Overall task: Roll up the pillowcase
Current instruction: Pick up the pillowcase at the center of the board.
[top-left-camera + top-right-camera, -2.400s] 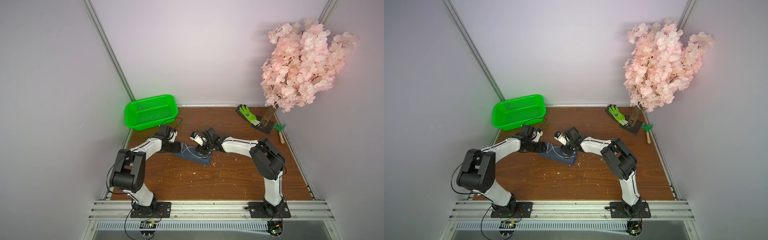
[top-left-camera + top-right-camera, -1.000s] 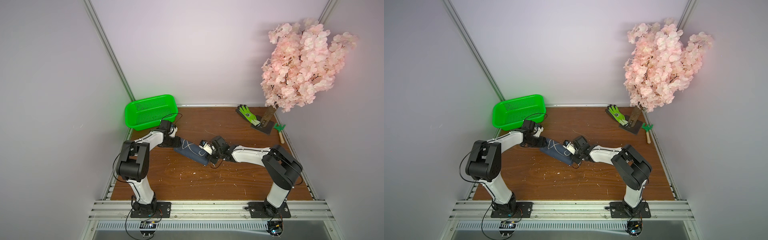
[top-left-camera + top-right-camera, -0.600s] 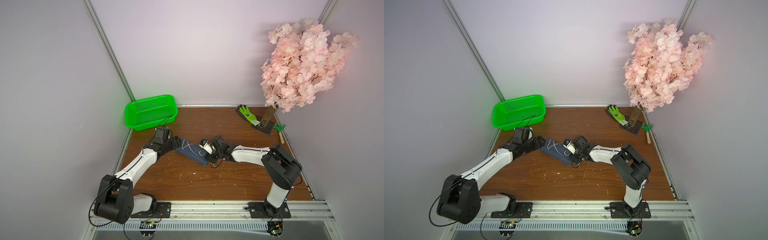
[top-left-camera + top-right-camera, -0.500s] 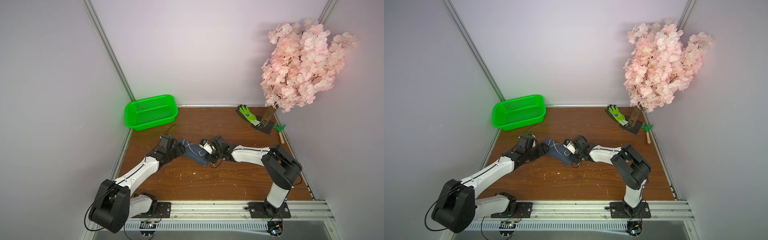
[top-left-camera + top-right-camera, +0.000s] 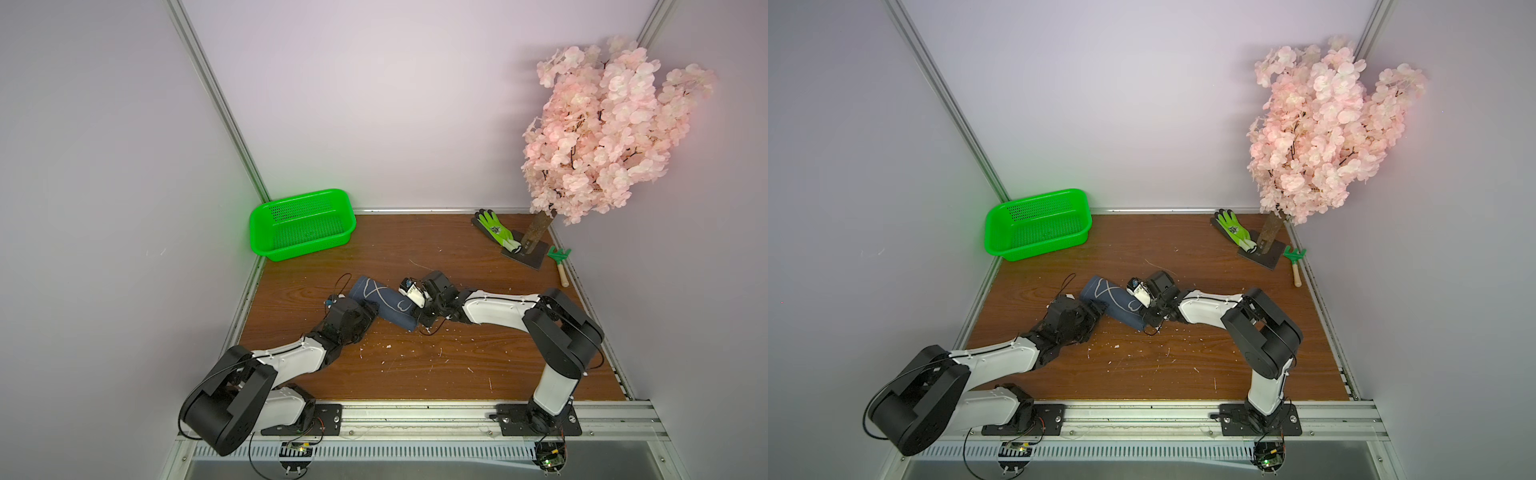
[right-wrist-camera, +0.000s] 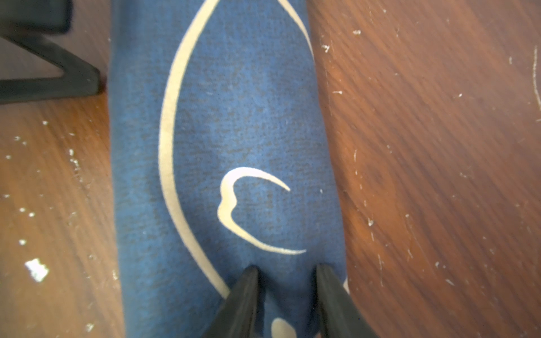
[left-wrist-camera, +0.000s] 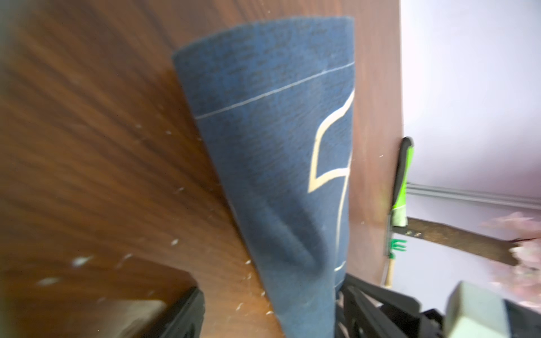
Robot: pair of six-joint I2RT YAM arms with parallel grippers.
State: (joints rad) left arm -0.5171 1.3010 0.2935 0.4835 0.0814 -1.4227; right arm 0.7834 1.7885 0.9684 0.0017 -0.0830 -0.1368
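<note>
We find both arms reaching forward and inward, with the forearms low and near level. The left arm point(image 5: 291, 361) runs diagonally. The left gripper point(image 5: 371, 311) is rolled on its side, with its fingers point(image 7: 187, 316) set wide apart. The right arm point(image 5: 498, 309) is sharply bent at the elbow. The right gripper point(image 6: 285, 270) has its fingers point(image 6: 243, 295) pinched on a fold of the pillowcase point(image 6: 234, 131)

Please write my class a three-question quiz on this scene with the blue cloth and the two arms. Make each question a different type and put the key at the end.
1. True or false: the pillowcase is spread out flat.
2. Multiple choice: the right gripper A) hovers clear of the pillowcase, B) pinches a fold at one end of it, C) lies under it.
3. Fill in: the glove lies at the foot of the ____.
Key: 1 false, it is rolled up; 2 B; 3 tree.
</note>
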